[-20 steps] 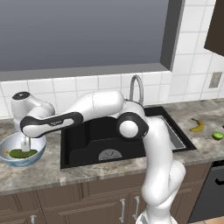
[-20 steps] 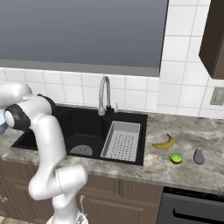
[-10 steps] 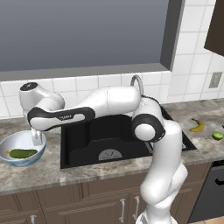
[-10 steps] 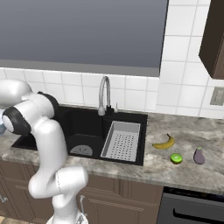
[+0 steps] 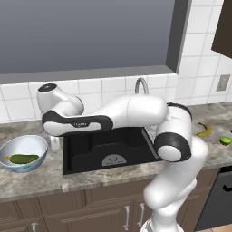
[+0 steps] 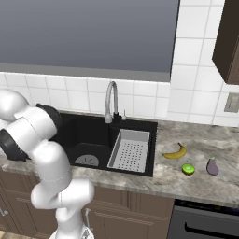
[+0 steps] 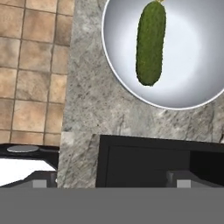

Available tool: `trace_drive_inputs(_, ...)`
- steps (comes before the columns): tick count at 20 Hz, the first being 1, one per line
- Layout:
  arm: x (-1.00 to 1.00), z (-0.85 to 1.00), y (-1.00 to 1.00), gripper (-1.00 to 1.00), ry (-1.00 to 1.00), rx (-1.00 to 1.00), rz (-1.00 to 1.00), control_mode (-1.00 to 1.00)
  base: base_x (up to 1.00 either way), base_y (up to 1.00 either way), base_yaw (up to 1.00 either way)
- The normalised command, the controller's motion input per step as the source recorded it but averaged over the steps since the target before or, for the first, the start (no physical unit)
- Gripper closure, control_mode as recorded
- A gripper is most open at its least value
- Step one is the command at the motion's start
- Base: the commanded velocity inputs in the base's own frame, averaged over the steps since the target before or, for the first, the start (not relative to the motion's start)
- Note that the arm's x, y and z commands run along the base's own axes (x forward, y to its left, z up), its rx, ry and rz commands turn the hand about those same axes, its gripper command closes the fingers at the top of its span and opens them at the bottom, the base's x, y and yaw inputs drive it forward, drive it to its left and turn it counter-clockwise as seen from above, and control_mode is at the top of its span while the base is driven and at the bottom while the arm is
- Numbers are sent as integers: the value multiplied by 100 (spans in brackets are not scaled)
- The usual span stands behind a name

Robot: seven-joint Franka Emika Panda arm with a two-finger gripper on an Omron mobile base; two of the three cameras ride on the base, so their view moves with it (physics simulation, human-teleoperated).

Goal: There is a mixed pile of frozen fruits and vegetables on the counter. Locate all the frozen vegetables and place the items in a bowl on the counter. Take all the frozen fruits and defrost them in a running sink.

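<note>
A dark green cucumber (image 7: pixel 151 41) (image 5: pixel 23 159) lies loose in the pale bowl (image 7: pixel 127 87) (image 5: pixel 27 146) at the counter's left end. My gripper (image 5: pixel 55 144) (image 7: pixel 111 183) hangs open and empty just right of the bowl, over the counter strip (image 7: pixel 96 105) beside the black sink (image 5: pixel 108 152) (image 6: pixel 93 140). Its fingertips (image 7: pixel 41 181) stand wide apart. Right of the sink lie the yellow banana (image 6: pixel 175 152) (image 5: pixel 204 130), the green lime (image 6: pixel 188 169) (image 5: pixel 225 140) and the grey-purple eggplant (image 6: pixel 212 166).
A chrome faucet (image 6: pixel 111 100) stands behind the sink, and a grey perforated tray (image 6: pixel 130 149) fills its right part. My arm stretches leftward across the basin. Floor tiles (image 7: pixel 30 65) lie past the counter's front edge.
The gripper has drawn away from above the bowl, to the right toward the sink's left edge. The cucumber stays in the bowl. The jaws remain open.
</note>
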Motion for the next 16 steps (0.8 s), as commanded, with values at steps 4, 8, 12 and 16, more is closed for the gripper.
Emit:
trace_drive_inputs(4,-10,0,-60,-100,-1,6,0,-100,0,0,0)
trace_drive_inputs(8,0,0,-48,-100,0,4,2,-100,0,0,0)
trace_drive_inputs(12,0,0,-39,-100,0,0,4,-100,0,0,0)
trace_drive_inputs(16,0,3,-39,-100,0,1,1,-100,0,0,0)
